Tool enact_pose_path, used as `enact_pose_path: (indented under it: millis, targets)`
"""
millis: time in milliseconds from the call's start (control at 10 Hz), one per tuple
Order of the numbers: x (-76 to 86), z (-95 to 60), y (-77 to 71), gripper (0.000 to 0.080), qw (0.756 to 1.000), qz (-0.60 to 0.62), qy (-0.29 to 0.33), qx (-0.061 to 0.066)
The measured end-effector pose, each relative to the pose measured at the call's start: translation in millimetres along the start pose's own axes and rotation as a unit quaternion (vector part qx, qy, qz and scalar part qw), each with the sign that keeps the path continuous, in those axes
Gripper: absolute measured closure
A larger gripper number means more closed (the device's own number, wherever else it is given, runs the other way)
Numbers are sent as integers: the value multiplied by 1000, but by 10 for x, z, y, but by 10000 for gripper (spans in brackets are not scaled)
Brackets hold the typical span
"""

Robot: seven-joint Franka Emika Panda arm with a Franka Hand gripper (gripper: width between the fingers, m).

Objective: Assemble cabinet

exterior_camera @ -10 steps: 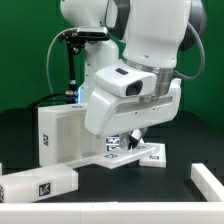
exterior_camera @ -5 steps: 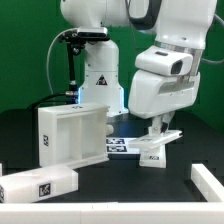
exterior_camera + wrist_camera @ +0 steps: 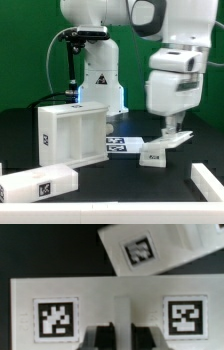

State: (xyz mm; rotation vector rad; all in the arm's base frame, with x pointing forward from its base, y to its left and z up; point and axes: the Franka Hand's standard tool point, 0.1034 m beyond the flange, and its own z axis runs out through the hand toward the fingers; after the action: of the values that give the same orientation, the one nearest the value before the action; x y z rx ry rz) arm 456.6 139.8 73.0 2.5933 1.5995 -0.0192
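My gripper [image 3: 172,130] is shut on a thin white cabinet panel [image 3: 174,140], held tilted just above the table at the exterior view's right. In the wrist view that panel [image 3: 120,291] shows two tags, and my gripper [image 3: 122,329] pinches its middle ridge between dark fingers [image 3: 100,338]. A small white tagged block [image 3: 154,156] lies on the table under and in front of the panel; the block [image 3: 150,249] also appears in the wrist view. The open box-like cabinet body [image 3: 70,135] stands at the exterior view's left.
The marker board [image 3: 122,146] lies flat between the cabinet body and the small block. A long white tagged block [image 3: 40,186] lies at the front left. Another white piece [image 3: 208,180] sits at the front right edge. The robot base [image 3: 100,80] stands behind.
The arm has swung toward the exterior view's right, carrying the thin panel away from the cabinet body and the marker board. The gripper stayed shut.
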Motion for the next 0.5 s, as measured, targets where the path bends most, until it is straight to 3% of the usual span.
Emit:
enact_pose_path:
  millis: [100, 200, 300, 500]
  targets:
    - [115, -16, -116, 735, 999, -43, 1, -5]
    - [103, 9, -159, 735, 999, -23, 28, -7]
    - [52, 30, -164, 735, 1000, -21, 19, -2]
    - [81, 44, -182, 735, 999, -34, 22, -5]
